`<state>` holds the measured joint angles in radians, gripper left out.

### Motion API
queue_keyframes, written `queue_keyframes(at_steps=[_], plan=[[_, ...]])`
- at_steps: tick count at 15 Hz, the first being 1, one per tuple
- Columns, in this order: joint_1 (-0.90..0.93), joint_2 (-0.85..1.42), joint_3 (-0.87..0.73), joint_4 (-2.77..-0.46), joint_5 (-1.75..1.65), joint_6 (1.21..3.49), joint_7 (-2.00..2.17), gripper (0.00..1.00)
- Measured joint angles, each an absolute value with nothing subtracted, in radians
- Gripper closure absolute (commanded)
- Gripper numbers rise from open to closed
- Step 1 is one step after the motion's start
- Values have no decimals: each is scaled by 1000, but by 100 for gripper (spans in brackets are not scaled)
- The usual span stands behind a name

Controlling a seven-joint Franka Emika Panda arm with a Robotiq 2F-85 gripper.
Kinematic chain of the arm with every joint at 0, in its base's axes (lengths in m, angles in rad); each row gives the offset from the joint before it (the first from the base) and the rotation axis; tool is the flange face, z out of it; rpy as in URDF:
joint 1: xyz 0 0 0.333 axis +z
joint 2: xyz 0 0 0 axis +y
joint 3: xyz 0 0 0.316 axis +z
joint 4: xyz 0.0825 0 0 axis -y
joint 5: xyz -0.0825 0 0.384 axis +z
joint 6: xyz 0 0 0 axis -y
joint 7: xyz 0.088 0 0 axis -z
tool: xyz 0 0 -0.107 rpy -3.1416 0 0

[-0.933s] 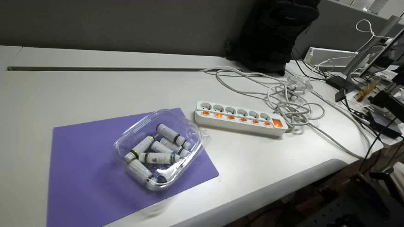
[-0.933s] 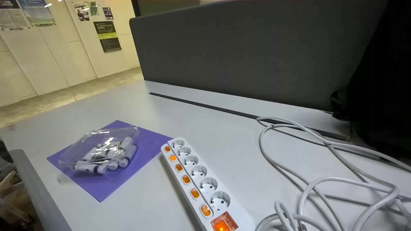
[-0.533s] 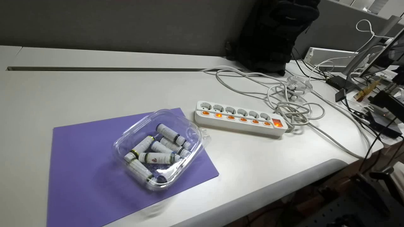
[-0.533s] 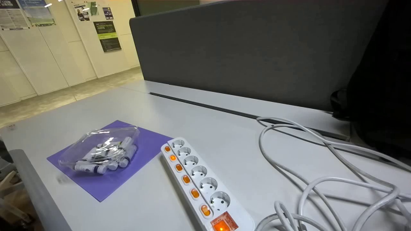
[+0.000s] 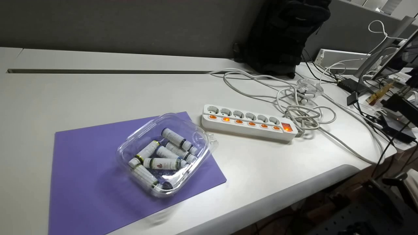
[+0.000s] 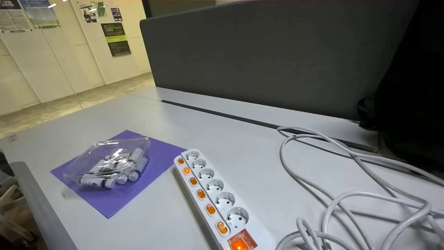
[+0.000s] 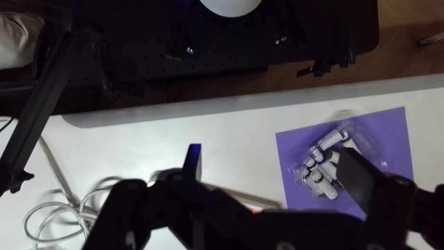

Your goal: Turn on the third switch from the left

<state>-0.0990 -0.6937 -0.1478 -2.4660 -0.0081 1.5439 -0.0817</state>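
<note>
A long white power strip (image 5: 243, 130) lies on the desk, and it shows in both exterior views (image 6: 254, 223). The third switch from the left (image 5: 239, 121) is a small orange-red rocker without a bright glow, and it also shows in an exterior view (image 6: 193, 181). The second switch (image 5: 226, 119) and the large end switch (image 5: 287, 127) glow. My gripper (image 7: 270, 154) shows only in the wrist view. Its fingers stand wide apart, with nothing between them, above the desk. In the wrist view its body hides most of the strip (image 7: 249, 198), and the third switch cannot be made out.
A clear plastic box (image 5: 163, 155) of small bottles sits on a purple sheet (image 5: 85, 182) left of the strip. Grey cables (image 5: 303, 114) coil at the strip's right end. A black backpack (image 5: 277, 36) stands against the grey partition (image 5: 130, 29). The desk's front edge (image 5: 261, 205) is near.
</note>
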Motion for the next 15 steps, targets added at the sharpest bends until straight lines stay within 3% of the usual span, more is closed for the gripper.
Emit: queue_keyframes(at_steps=[6,7,9,15], plan=[[-99,-635,-134,-2558,-5,1973,-79,0],[-99,-606,-134,-2569,-3,2046,-78,25],[-99,-540,-134,-2587,4,2184,-76,33],[-97,-306,-134,-2596,52,2515,-72,76]])
